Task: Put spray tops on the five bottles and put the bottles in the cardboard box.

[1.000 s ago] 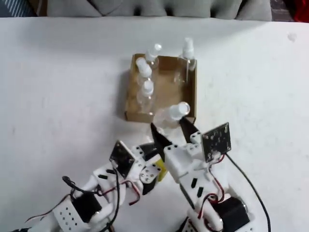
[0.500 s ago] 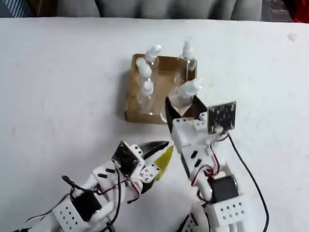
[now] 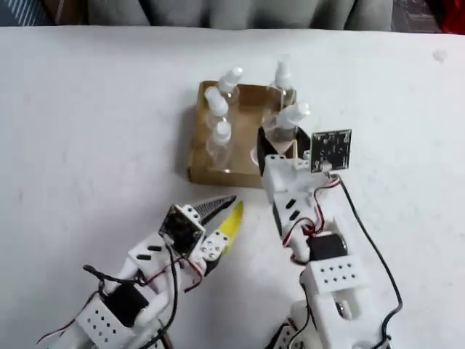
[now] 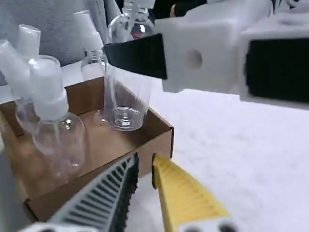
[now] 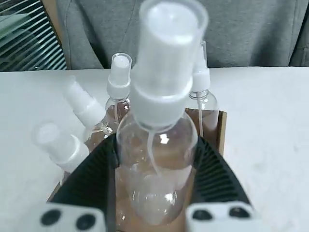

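Note:
The cardboard box (image 3: 195,156) stands mid-table with several clear bottles in it, each capped with a white spray top (image 3: 220,131). My right gripper (image 3: 280,142) is shut on one more capped bottle (image 3: 285,118), upright inside the box's near right corner. The right wrist view has the black fingers (image 5: 96,179) clamped on this bottle (image 5: 159,159), the other bottles (image 5: 118,92) behind it. In the left wrist view its base (image 4: 124,116) is at the box floor. My left gripper (image 3: 236,202) is slightly open and holds nothing, on the table just before the box's front wall (image 4: 96,183).
White tabletop (image 3: 87,131) lies open on both sides of the box. The two arms reach in from the front edge. A grey sofa (image 3: 240,11) runs along the far side.
My right gripper carried the bottle from the box's front wall into the near right corner. My left gripper let go of it and drew back leftward.

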Available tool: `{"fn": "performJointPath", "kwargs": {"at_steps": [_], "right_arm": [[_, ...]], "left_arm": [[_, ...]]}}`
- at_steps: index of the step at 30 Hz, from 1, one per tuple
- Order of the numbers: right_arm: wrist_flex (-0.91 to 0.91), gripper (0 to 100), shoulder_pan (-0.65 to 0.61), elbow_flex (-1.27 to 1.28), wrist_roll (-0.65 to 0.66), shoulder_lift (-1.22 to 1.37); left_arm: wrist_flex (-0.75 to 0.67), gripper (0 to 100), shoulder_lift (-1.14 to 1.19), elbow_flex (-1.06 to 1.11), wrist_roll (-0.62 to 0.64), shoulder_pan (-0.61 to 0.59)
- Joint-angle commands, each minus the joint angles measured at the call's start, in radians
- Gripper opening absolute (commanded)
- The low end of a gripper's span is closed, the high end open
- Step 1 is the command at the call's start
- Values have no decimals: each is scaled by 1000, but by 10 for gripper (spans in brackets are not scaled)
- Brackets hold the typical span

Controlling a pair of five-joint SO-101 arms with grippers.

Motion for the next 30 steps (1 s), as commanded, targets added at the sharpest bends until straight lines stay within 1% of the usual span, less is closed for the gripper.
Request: {"fn": "performJointPath", "kwargs": {"at_steps": [1,2,5,8,10,12,15,21,23,27,30], "right_arm": [[-102,15,18,-20,15,82],[-116,15,18,-20,28,99],[-163,15,18,-20,87,148],[-206,15,18,-20,95,186],[-225,15,18,-20,97,206],[-231,15,19,-20,98,223],[-231,15,19,-21,98,240],[-220,15,50,-64,98,283],[-220,15,61,-83,98,308],[-225,15,62,-112,98,358],[-228,15,61,-140,109,390]], "left_arm": [[14,57,-13,-5,-11,-64],[34,57,-16,-5,-17,-67],[97,57,-16,-8,-89,-68],[153,57,-16,-18,-133,-70],[216,57,-16,-37,-144,-77],[288,57,-16,-66,-144,-128],[341,57,-16,-98,-144,-240],[356,57,-16,-78,-137,-522],[348,57,-16,-46,-137,-582],[322,57,-16,-5,-138,-628],[328,57,-16,-5,-138,-622]]}}
